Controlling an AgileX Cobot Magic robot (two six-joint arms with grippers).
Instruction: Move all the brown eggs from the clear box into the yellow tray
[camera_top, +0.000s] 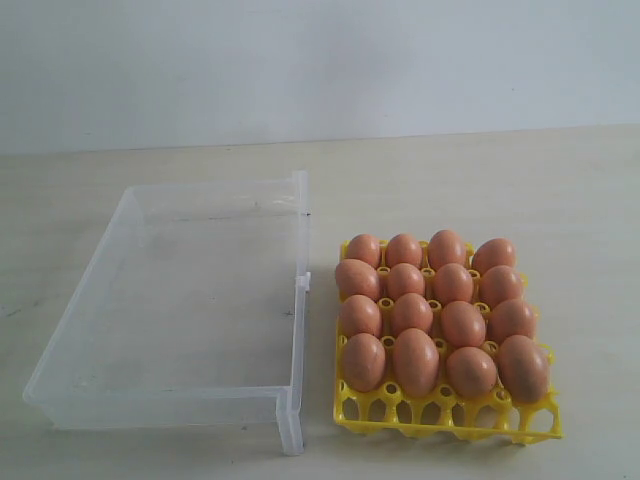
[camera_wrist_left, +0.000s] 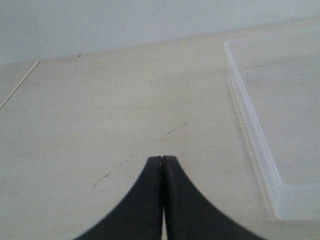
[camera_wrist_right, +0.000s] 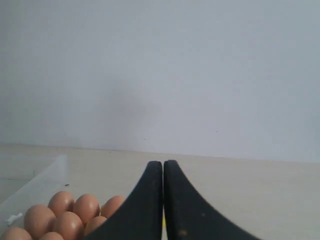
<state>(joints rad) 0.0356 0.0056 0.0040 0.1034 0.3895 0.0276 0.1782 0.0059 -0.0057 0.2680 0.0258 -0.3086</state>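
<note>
Several brown eggs (camera_top: 415, 312) fill the yellow tray (camera_top: 445, 417) on the right of the exterior view, standing in rows in its cups. To its left lies the clear box (camera_top: 60, 365), and no egg shows inside it. Neither gripper appears in the exterior view. My left gripper (camera_wrist_left: 162, 159) is shut with nothing in it, over bare table beside a wall of the clear box (camera_wrist_left: 250, 125). My right gripper (camera_wrist_right: 163, 164) is shut and holds nothing; some brown eggs (camera_wrist_right: 75, 212) show beside and below it, with a corner of the clear box (camera_wrist_right: 37, 182) beyond them.
The pale wooden table (camera_top: 500, 180) stretches around both containers, and a plain white wall (camera_top: 320, 60) stands behind it. A thin seam or edge (camera_wrist_left: 20, 84) runs across the table far from the box in the left wrist view.
</note>
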